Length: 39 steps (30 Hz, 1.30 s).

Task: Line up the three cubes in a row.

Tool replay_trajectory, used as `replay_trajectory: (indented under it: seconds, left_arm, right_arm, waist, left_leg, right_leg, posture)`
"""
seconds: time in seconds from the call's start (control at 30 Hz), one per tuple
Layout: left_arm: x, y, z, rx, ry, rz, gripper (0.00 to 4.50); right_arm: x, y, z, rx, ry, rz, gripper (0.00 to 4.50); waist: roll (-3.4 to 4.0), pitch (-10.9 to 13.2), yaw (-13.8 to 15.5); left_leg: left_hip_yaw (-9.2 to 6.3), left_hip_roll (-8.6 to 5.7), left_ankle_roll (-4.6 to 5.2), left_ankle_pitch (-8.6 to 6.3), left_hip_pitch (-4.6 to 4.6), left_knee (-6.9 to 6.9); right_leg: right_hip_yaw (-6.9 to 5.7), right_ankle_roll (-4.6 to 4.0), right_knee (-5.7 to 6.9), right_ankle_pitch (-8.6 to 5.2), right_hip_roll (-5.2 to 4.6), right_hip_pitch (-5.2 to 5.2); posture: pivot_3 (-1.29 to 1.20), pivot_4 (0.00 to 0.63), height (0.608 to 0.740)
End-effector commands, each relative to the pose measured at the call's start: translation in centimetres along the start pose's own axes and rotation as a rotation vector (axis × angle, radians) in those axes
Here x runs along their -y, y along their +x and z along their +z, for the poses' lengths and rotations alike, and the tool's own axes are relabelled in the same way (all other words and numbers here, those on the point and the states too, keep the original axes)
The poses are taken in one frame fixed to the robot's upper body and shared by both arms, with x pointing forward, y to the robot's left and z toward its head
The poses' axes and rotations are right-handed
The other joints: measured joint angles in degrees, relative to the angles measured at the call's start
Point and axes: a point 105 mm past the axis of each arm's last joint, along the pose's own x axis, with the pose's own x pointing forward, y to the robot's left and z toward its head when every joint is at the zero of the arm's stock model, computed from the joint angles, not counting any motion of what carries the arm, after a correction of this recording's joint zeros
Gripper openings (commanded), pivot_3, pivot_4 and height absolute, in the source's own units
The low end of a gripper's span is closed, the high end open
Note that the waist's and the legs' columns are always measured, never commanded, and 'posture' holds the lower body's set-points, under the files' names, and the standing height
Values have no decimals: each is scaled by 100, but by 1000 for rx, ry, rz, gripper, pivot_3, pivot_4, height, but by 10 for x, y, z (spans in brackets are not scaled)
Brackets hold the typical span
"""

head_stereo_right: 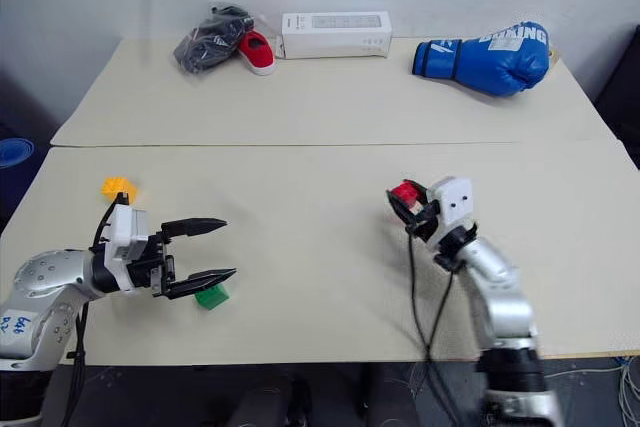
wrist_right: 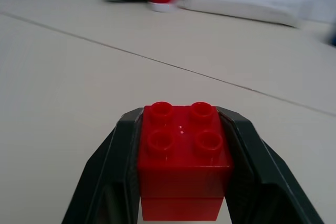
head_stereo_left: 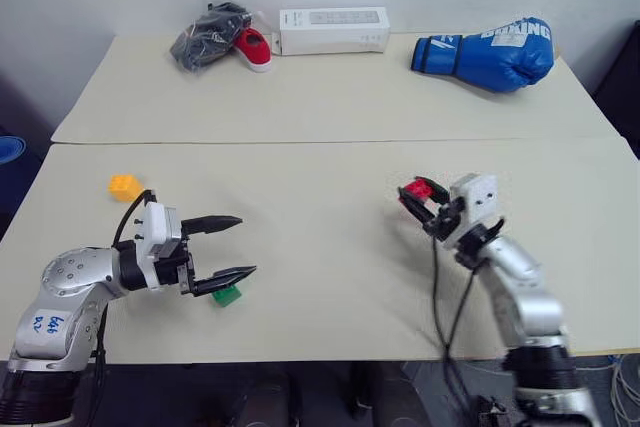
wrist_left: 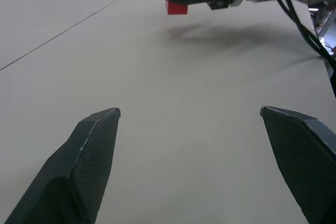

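Green plastic toy cube (head_stereo_left: 228, 295) with studs sits near the front edge of the pale worktop (head_stereo_left: 320, 107), just under the lower finger of the left end effector (head_stereo_left: 236, 247), whose two black fingers are wide apart and hold nothing. Orange-yellow plastic toy cube (head_stereo_left: 125, 186) sits on the worktop behind that arm, well apart from the green one. On the right side, the right end effector (head_stereo_left: 418, 195) is clamped on the red plastic toy cube (wrist_right: 182, 161), holding it up off the worktop with its four studs on top. Far back lie a blue boxing glove (head_stereo_left: 488, 52), a long white box (head_stereo_left: 333, 30), a small red shoe (head_stereo_left: 253, 48) and a dark bag (head_stereo_left: 207, 35)
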Motion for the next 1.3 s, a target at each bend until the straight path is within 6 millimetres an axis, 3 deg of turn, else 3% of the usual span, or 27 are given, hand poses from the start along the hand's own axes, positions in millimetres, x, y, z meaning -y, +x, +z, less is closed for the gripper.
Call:
replay_trajectory:
  seconds: [0.03, 0.1, 0.2, 0.53, 0.67, 0.77, 0.93, 1.0, 1.2, 1.3]
  left_arm:
    - [-1, 1, 6, 13, 33, -9, 4500]
    - [-2, 1, 7, 16, 36, -8, 4500]
    - [-1, 2, 8, 18, 40, -7, 4500]
    - [5, -5, 10, 1, 33, 1, 4500]
    - [1, -10, 14, -6, 27, 20, 4500]
    - [-3, -15, 15, -5, 1, 45, 4500]
    - [-9, -32, 11, -25, -44, 96, 4500]
    - [-14, -43, 7, -40, -59, 139, 4500]
    - [-20, -103, -20, -143, -133, 310, 4500]
    - [-11, -137, -38, -234, -198, 357, 4500]
  right_arm:
    - [-32, -8, -2, -53, -71, 419, 1552]
    - [-41, -16, -14, -107, -118, 585, 1552]
    - [-43, -15, -25, -106, -135, 682, 1552]
    - [-36, -5, -55, -127, -168, 756, 1552]
    - [-30, 5, -48, -112, -128, 758, 1552]
    - [-26, 7, -42, -114, -85, 757, 2489]
    - [-24, 2, -29, -81, -175, 763, 4066]
    - [-20, -4, -22, -67, -211, 750, 4481]
    - [-17, -31, 11, 80, -264, 647, 4481]
    - [-27, -55, 8, 99, -250, 637, 4481]
  waist:
    - [-1, 0, -1]
    - [-3, -1, 10]
    - [-5, 0, 13]
    - [-5, 0, 5]
    - [-5, 0, 3]
    - [-5, 0, 3]
    - [-3, 1, 6]
    - [-3, 1, 11]
    - [-3, 1, 14]
    - [-3, 1, 17]
  left_leg:
    - [-1, 3, -1, 0, 2, 0]
    - [-3, 4, -2, -1, 4, 0]
    - [-3, -1, 0, 1, 4, 1]
    - [-7, -5, -2, 3, 6, 9]
    - [-10, -5, -6, 5, 12, 13]
    - [-13, -4, -7, 5, 10, 13]
    - [-17, -4, -7, 5, 3, 13]
    - [-17, -4, -8, 5, 4, 13]
    - [-18, -3, -10, 2, 2, 10]
    - [-19, 0, -13, -3, 2, 6]
  right_leg:
    - [-3, 0, 0, 0, 1, 3]
    - [-8, 0, -2, 0, 2, 7]
    - [-11, 0, -3, 0, -4, 11]
    - [-12, 4, -3, 3, -10, 18]
    - [-12, 4, 1, 3, -10, 24]
    - [-12, 4, 2, 3, -11, 22]
    - [-16, 4, -3, 3, -10, 19]
    - [-17, 4, -3, 3, -10, 19]
    - [-18, 4, -7, 3, -10, 16]
    - [-20, 4, -12, 2, -8, 16]
  posture:
    - [0, 150, 740]
    - [0, 150, 740]
    - [0, 150, 740]
    - [0, 150, 740]
    - [0, 150, 740]
    - [0, 150, 740]
    - [0, 150, 740]
    - [0, 150, 740]
    - [0, 150, 740]
    - [0, 150, 740]
